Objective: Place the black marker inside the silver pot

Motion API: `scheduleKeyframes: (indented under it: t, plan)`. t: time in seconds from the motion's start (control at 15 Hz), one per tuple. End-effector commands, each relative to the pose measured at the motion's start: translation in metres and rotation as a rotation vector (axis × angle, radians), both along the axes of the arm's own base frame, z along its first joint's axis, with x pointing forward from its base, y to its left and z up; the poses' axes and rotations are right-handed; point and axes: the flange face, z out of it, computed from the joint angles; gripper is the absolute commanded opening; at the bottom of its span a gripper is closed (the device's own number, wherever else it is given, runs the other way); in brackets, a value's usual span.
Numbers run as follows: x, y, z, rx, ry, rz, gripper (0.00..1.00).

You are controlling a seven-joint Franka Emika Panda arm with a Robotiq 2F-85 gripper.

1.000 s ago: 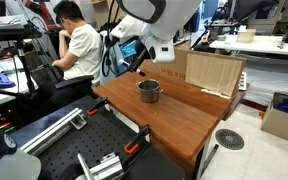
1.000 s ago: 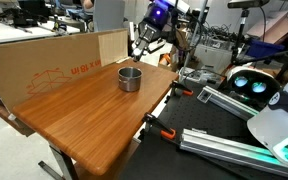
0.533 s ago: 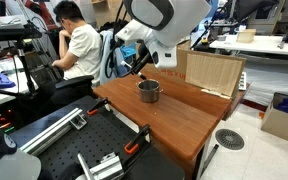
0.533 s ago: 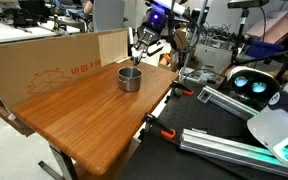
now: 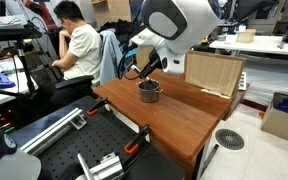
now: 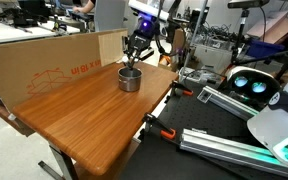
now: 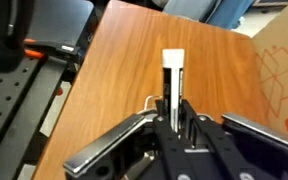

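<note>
The silver pot [image 5: 149, 92] stands on the wooden table [image 5: 184, 120], near its far end; it also shows in the other exterior view [image 6: 130, 79]. My gripper [image 5: 143, 72] hangs just above the pot, also seen from the other side [image 6: 134, 60]. In the wrist view the gripper [image 7: 174, 118] is shut on the black marker [image 7: 172, 85], which sticks out past the fingers with its light tip forward. The pot's shiny rim [image 7: 109, 142] shows on both sides below the fingers.
A cardboard box [image 5: 212, 70] stands on the table's far side and shows as a long wall [image 6: 54, 62] in an exterior view. A seated person [image 5: 76, 45] is behind the table. Clamps and silver rails lie beside the table.
The arm has swung with the marker from beside the pot to right above it and has come lower. The pot has not moved.
</note>
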Motion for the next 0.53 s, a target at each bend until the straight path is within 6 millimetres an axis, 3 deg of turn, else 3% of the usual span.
scheduleKeyframes:
  t: [0.0,0.47]
  plan:
    - [0.014,0.002,-0.012,0.017,0.062,-0.015,0.05]
    - [0.022,0.006,-0.031,-0.023,0.121,-0.016,0.05]
